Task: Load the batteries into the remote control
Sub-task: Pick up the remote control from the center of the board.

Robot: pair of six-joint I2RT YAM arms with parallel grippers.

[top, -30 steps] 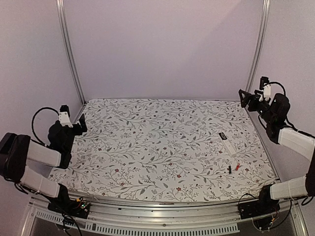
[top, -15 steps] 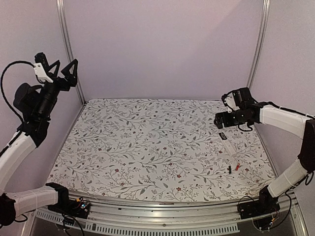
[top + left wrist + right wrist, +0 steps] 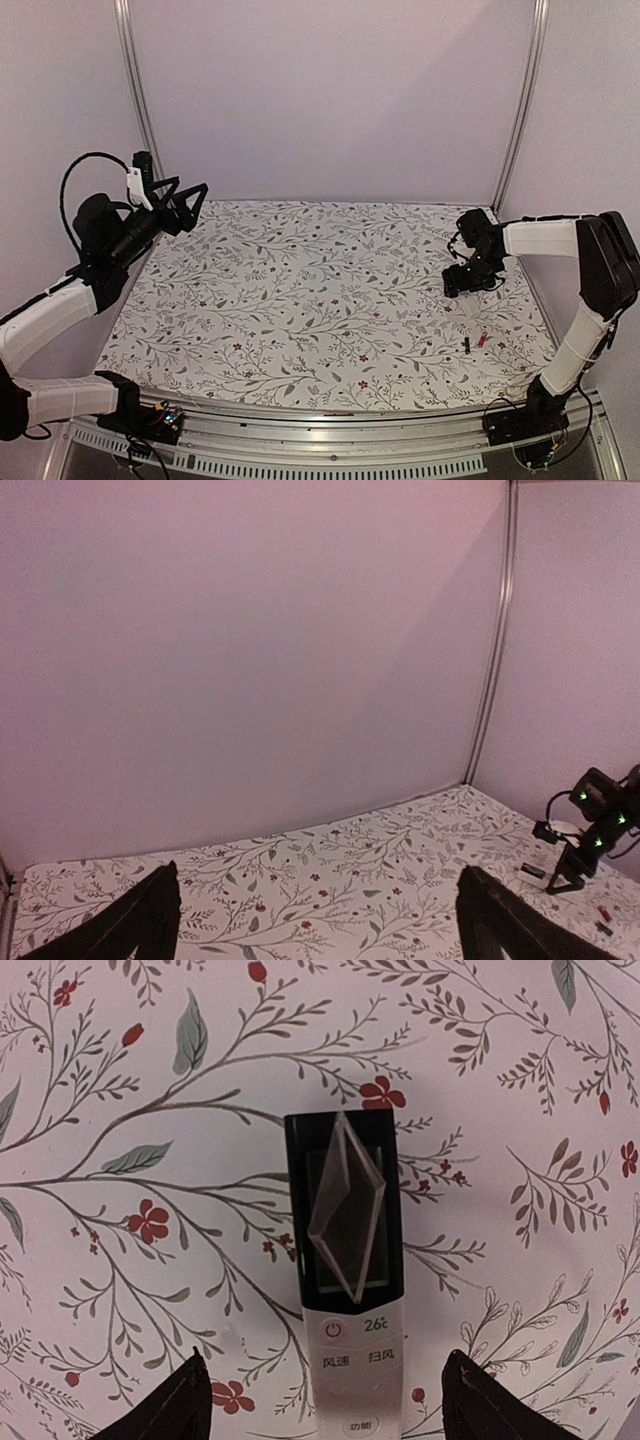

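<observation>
While my right gripper (image 3: 330, 1412) hangs with jaws spread, straddling but not touching the slim white remote control with a black display end (image 3: 345, 1260), near the right edge of the floral tabletop (image 3: 300, 300), the remote lies buttons up. I judge its battery bay faces down, and pinching so flat a bar could skid it or drop it mid-flip. The tiny black cylinder battery (image 3: 466, 343) and red cylinder battery (image 3: 482, 339) lie near the near right corner and may roll. My left gripper (image 3: 185, 200) is raised, jaws apart, holding nothing.

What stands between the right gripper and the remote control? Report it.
Nothing visible does. The right gripper hangs above the remote control, which lies face up on the floral cloth. The remote sits between the open jaws, with only bare cloth on either side of it.
</observation>
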